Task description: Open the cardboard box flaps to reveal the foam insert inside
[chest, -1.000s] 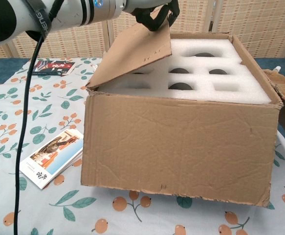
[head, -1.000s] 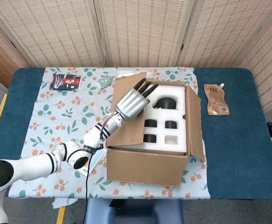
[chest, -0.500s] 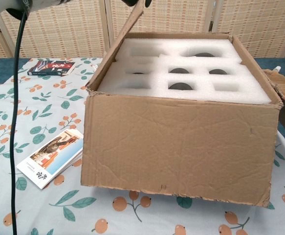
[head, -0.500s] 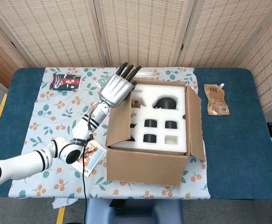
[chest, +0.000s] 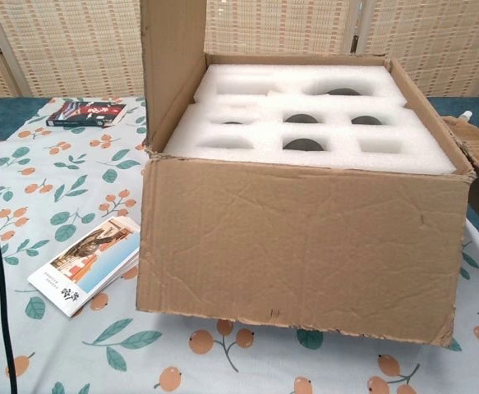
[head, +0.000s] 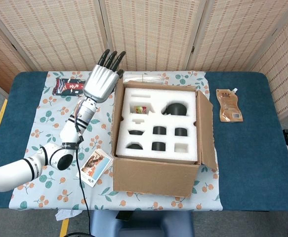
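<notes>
Swinging outward, the left flap (chest: 173,61) now stands upright, baring the foam insert (head: 156,123). Left hand (head: 102,79) hangs spread, holding nothing. Stiff, light cardboard; push at its free edge.

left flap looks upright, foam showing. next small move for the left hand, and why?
Probably ease the left hand outward and down, folding the left flap past vertical. It stands upright and could fall back over the foam insert, which is already exposed.

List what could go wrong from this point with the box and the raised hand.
The left flap stands upright rather than folded out flat, so it may spring back over the foam insert once the left hand moves away. The hand, fingers spread, hangs beside the left flap and could knock it when it comes down. The arm's cable lies near the booklet and might drag it.
</notes>
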You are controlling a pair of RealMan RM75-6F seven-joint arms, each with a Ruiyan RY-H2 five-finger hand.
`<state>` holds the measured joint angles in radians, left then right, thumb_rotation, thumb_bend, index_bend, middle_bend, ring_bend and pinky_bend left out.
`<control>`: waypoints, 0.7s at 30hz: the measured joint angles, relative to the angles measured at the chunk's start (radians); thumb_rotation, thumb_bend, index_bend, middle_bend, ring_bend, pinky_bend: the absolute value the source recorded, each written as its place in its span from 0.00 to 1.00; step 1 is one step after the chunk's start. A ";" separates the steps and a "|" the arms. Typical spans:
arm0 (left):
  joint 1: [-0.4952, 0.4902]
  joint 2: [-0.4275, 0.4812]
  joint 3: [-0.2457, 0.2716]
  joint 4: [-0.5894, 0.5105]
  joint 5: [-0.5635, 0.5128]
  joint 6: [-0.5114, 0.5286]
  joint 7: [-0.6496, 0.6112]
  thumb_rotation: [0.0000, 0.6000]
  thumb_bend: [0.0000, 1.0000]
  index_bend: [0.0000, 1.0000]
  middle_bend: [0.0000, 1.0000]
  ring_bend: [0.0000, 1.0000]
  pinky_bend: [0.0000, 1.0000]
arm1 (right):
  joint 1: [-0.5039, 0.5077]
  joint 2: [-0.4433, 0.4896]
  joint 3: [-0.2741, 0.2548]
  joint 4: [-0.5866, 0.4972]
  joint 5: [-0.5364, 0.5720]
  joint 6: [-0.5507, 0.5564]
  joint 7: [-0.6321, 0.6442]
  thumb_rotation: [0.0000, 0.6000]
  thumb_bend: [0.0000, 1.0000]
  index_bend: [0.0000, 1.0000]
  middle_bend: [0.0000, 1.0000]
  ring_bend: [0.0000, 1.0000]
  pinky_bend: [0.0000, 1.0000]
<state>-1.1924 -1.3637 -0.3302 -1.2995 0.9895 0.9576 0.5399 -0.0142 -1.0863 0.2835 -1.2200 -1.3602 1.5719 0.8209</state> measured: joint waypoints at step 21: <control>0.179 0.147 -0.002 -0.112 -0.063 0.099 -0.081 1.00 0.94 0.04 0.00 0.00 0.00 | 0.004 -0.005 -0.001 -0.007 0.007 0.003 -0.049 0.54 0.25 0.35 0.00 0.00 0.00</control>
<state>-1.0130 -1.2170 -0.3320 -1.4115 0.9261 1.0564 0.4588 -0.0099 -1.0915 0.2828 -1.2271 -1.3529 1.5746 0.7715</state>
